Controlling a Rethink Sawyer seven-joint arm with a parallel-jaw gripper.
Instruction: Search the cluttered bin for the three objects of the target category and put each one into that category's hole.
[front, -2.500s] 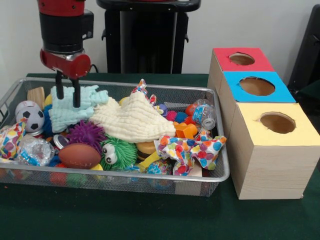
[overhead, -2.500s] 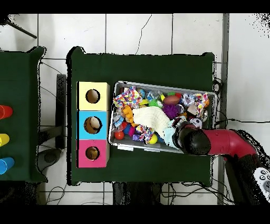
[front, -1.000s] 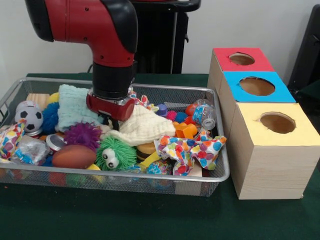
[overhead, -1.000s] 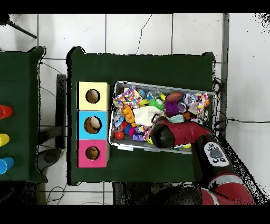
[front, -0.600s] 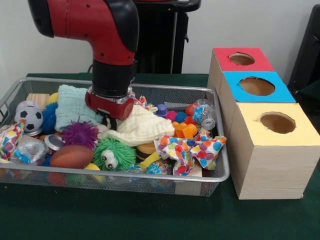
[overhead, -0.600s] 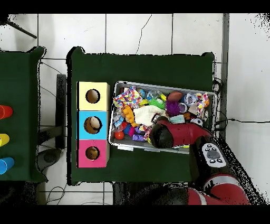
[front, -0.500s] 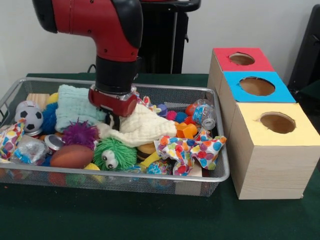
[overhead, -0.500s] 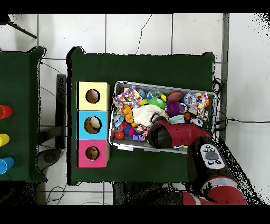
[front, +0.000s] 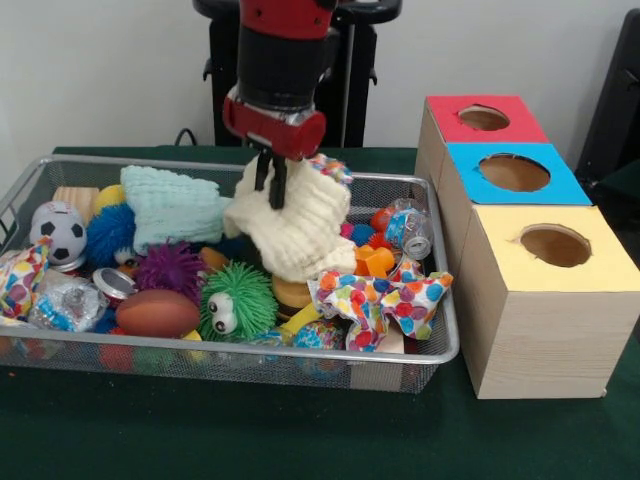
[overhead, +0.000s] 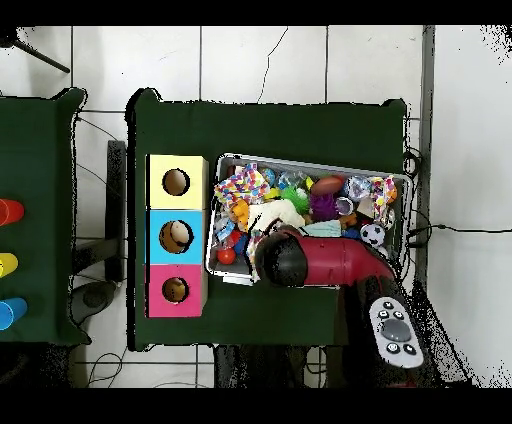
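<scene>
The red and black gripper (front: 272, 185) is pinched tight on a cream knitted cloth (front: 292, 229). The cloth hangs down from it, with its bottom end touching the toys in the wire mesh bin (front: 300, 360). A light blue folded cloth (front: 176, 207) lies beside the gripper. The 3 wooden boxes with holes (front: 520, 232) sit well apart on its other side.

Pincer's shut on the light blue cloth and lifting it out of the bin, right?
Not the light blue cloth; that one lies in the bin. The front view shows the pincer shut on the cream cloth, lifting it.
</scene>
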